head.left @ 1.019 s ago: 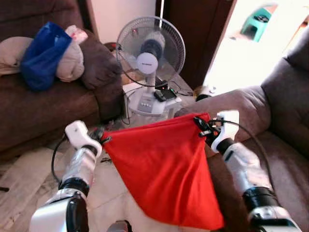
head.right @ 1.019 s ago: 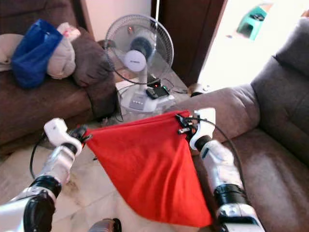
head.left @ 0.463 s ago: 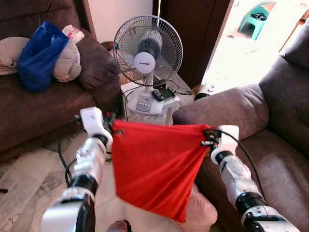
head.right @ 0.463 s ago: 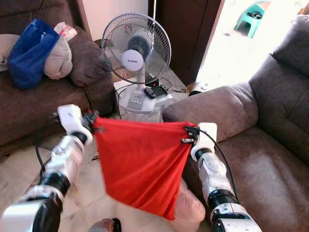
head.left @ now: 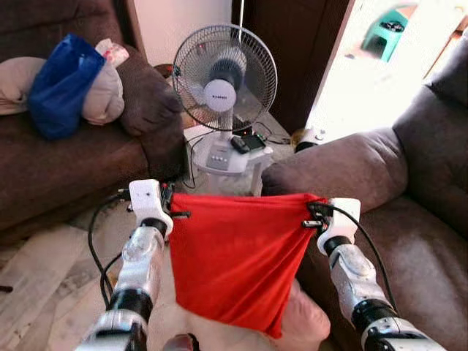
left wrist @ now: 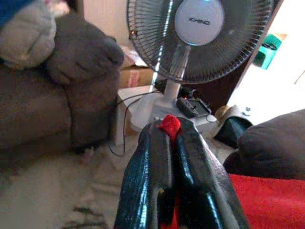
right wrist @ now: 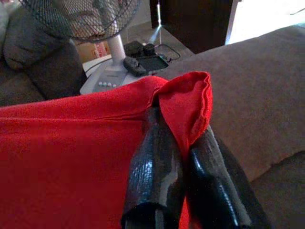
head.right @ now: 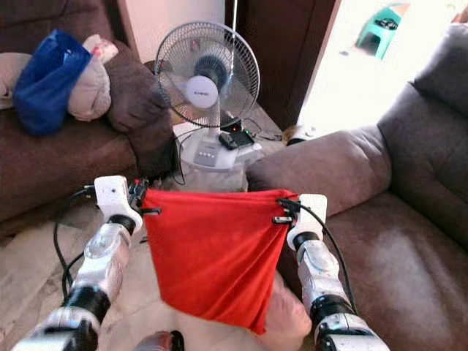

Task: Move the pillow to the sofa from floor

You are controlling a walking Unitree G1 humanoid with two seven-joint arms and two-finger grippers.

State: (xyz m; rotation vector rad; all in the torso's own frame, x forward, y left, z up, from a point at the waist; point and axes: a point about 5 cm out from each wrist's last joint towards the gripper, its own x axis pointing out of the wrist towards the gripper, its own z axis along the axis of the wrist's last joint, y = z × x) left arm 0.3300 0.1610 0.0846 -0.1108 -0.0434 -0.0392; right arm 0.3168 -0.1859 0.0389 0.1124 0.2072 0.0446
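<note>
Dark brown fabric sofa [head.left: 66,164] is sitting at far left, carrying a blue bag [head.left: 62,84] and beige bundled cushions [head.left: 102,91]; left claw [head.left: 172,207] is pinching the left top corner of the red fabric pillow cover [head.left: 234,252], fingers [left wrist: 157,171] pressed together with a red tuft poking out between the tips; the red cover is hanging stretched flat between the two claws, its lower end drooping to a point above the pale tiled floor [head.left: 44,292]; a pinkish soft lump [head.left: 307,322] is showing just under the cover's lower right edge, cannot tell whether it is the pillow's filling; behind the cover a white and grey pedestal fan [head.left: 223,80] is standing on its white base with a black remote [head.left: 248,142] lying on it; right claw [head.left: 313,216] is clamping the right top corner, fingers [right wrist: 157,171] closed tight with red cloth folded over them; grey-brown upholstered sofa [head.left: 409,190] is filling the right side, its armrest just beside the right claw; a teal plastic stool [head.left: 387,22] is sitting in the bright doorway at top right.
</note>
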